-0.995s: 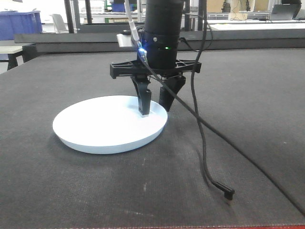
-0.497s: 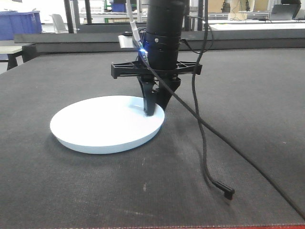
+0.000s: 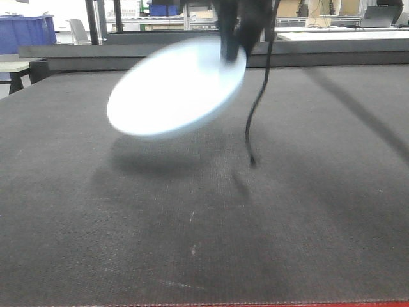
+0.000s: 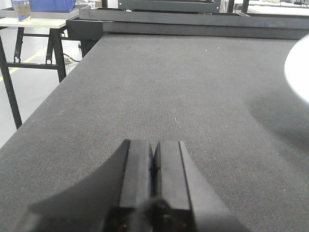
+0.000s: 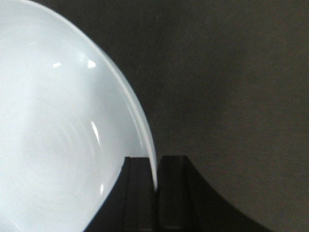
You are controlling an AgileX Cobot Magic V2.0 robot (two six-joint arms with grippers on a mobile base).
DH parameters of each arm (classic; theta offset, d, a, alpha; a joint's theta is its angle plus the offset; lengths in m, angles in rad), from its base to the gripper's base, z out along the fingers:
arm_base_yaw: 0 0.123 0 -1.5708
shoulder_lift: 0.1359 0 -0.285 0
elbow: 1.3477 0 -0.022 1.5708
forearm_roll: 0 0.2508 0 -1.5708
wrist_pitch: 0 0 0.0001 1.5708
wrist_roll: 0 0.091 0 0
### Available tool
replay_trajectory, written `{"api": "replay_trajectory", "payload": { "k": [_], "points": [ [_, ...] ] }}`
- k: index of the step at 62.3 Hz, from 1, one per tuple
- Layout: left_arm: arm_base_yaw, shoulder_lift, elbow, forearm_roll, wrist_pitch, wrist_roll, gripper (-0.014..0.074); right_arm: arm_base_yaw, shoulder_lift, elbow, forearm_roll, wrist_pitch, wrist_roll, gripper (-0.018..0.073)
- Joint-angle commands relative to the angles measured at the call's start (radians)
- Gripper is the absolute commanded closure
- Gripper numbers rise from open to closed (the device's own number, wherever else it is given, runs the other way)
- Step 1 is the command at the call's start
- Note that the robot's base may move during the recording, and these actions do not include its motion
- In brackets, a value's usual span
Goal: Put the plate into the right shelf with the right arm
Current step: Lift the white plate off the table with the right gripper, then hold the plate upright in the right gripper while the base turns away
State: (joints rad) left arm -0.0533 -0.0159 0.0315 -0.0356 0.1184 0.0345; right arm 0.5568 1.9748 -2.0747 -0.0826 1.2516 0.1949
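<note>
Now your right hand (image 5: 155,193) is pinching the plate (image 5: 63,121) by its rim, one finger on each side of the edge, probably the only grip a shallow dish offers. Hanging from that single edge, the plate tilts, blurred, clear above the tabletop (image 3: 192,243), so carry it gently. Your left hand (image 4: 153,179) hovers above the table, fingers pressed together on nothing, out of the way; the right shelf shows in none of these views.

Robotics lab or workshop, dark mat-covered workbench (image 3: 204,243), blue storage bins (image 3: 25,32), metal-legged side table (image 4: 34,23)
</note>
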Motion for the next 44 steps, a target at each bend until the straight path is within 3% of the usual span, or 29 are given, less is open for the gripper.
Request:
{"api": "replay_trajectory", "payload": {
  "k": [1, 29, 44],
  "points": [
    [0.003, -0.006, 0.01, -0.006, -0.086, -0.003, 0.0643, 0.0, -0.167, -0.027, -0.016, 0.088, 0.009, 0.0504],
    [0.003, -0.006, 0.01, -0.006, -0.086, -0.003, 0.0643, 0.003, -0.668, -0.015, -0.021, 0.075, 0.0, 0.0504],
    [0.003, -0.006, 0.01, -0.006, -0.086, -0.003, 0.0643, 0.003, -1.042, 0.27, -0.021, -0.08, -0.006, 0.0504]
  ]
}}
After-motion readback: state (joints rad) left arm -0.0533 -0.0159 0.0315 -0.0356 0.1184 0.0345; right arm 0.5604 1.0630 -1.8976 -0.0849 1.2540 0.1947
